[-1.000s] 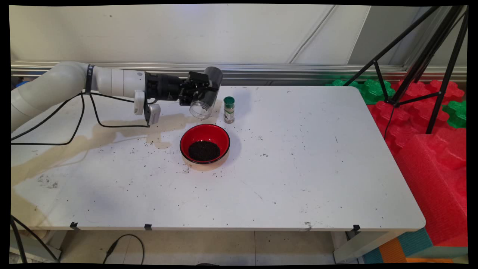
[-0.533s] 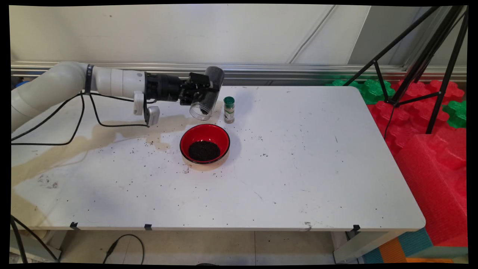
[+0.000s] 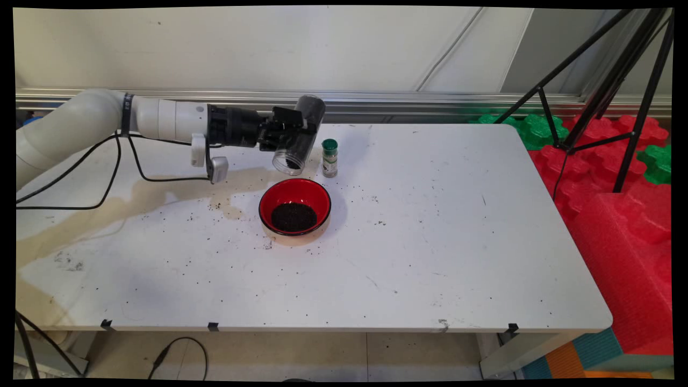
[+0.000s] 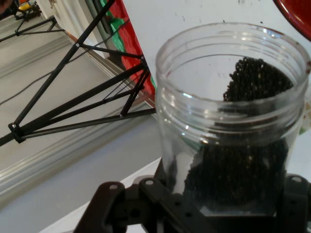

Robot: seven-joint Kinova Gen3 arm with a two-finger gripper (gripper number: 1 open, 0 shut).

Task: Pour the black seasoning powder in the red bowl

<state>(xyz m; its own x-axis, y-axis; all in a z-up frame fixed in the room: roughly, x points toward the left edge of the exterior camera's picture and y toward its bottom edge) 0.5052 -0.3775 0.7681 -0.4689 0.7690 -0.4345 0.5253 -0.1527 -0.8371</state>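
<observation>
My gripper (image 3: 293, 131) is shut on a clear plastic jar (image 3: 299, 137) partly filled with small black beads. The jar is tilted, its open mouth pointing down and toward the camera, above the far rim of a red bowl (image 3: 295, 207). The bowl sits on the white table (image 3: 430, 242) and holds a pile of the same black beads. In the hand view the clear jar (image 4: 233, 121) fills much of the right half of the frame, beads lying against its wall up to the neck, and the bowl's red rim (image 4: 296, 17) shows at the top right. A small spice bottle with a green cap (image 3: 329, 158) stands just right of the jar.
Black beads lie scattered over the table around the bowl and to its left, near a brownish stain (image 3: 134, 199). Black cables hang from the arm at the left. A black tripod (image 3: 607, 80) and red and green foam blocks (image 3: 623, 209) stand beyond the table's right edge.
The jar has tipped a little further, its mouth lower and its base higher. Beads have slid toward the mouth. The bowl and the spice bottle have not moved.
</observation>
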